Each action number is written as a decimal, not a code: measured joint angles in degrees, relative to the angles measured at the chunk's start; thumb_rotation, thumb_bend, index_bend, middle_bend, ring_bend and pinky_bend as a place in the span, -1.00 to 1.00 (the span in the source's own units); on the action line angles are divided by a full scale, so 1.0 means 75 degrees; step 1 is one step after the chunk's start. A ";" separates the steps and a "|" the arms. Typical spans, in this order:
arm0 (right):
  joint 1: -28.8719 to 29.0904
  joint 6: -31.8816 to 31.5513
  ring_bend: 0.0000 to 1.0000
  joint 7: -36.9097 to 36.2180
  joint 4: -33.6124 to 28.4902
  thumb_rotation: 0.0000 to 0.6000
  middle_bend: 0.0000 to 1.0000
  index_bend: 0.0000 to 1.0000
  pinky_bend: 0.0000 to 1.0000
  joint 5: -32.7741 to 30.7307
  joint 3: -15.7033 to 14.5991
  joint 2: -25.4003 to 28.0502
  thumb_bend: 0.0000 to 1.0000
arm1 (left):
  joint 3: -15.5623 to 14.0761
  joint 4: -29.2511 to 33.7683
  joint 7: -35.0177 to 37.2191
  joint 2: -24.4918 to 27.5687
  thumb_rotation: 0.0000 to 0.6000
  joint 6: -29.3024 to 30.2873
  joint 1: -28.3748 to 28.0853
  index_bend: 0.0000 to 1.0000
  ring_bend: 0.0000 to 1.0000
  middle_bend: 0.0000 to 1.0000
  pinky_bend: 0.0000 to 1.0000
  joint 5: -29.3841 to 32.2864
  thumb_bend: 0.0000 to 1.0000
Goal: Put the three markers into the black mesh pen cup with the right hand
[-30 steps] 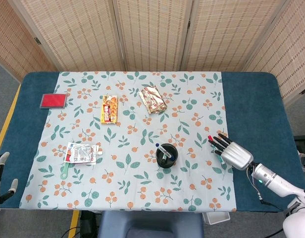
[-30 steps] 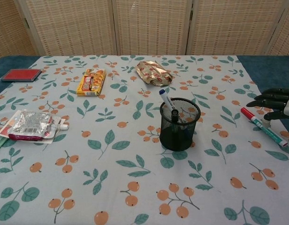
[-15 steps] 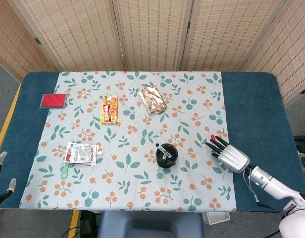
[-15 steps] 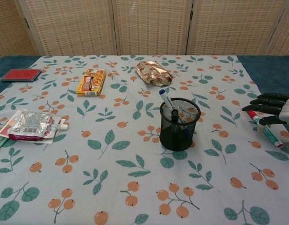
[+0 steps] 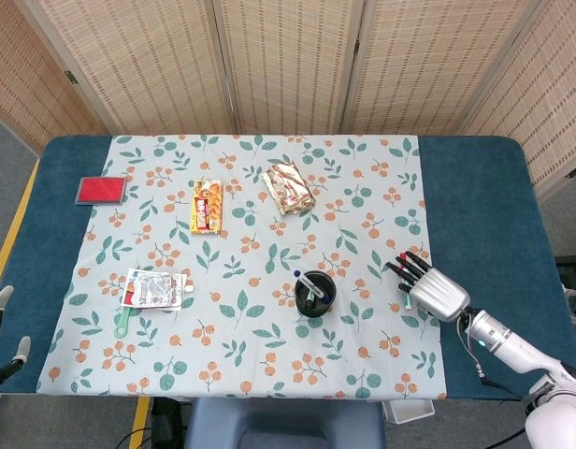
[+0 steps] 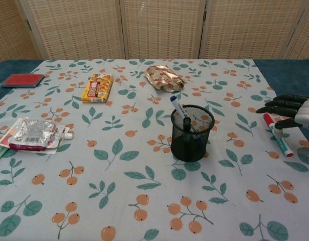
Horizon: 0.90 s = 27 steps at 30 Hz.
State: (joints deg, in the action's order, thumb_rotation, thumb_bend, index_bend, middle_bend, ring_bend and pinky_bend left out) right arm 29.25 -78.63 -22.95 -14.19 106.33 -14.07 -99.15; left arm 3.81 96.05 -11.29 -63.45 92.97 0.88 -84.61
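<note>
Fingers [image 6: 277, 104] of my right robot hand [image 6: 295, 111] are stretched out and apart above the last marker [image 6: 277, 134], holding nothing; whether they touch it I cannot tell. That red-capped marker lies on the counter [image 5: 475, 187], well right of the black mesh pen cup [image 6: 191, 133], where two markers already stand. By my judgement, one grasp and drop remain

Probably lab, woven screens [image 5: 288, 61] (staged tabletop [image 5: 475, 196])
</note>
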 measured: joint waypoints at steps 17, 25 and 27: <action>0.0212 0.0286 -1.00 -0.0100 0.0134 1.00 -0.91 -0.15 -1.00 0.0033 -0.0121 -0.0196 -0.42 | 0.0021 0.0000 -0.0027 0.0004 1.00 0.0001 0.0022 -0.95 -0.89 -0.67 -0.47 0.0070 -0.19; 0.0228 0.0342 -1.00 -0.0089 0.0190 1.00 -0.86 -0.01 -1.00 -0.0024 -0.0099 -0.0289 -0.44 | -0.0001 -0.0016 -0.0013 0.0008 1.00 0.0012 0.0027 -0.96 -0.89 -0.67 -0.47 0.0013 -0.20; 0.0224 0.0347 -1.00 -0.0062 0.0213 1.00 -0.83 0.09 -1.00 -0.0044 -0.0084 -0.0315 -0.46 | -0.0002 -0.0025 -0.0006 0.0007 1.00 0.0010 0.0025 -0.97 -0.89 -0.67 -0.47 0.0009 -0.19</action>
State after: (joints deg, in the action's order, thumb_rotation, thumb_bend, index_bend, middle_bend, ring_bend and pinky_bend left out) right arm 30.93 -76.03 -23.41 -12.59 106.00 -14.71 -101.52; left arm 3.79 95.86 -11.33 -63.40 93.05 1.07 -84.54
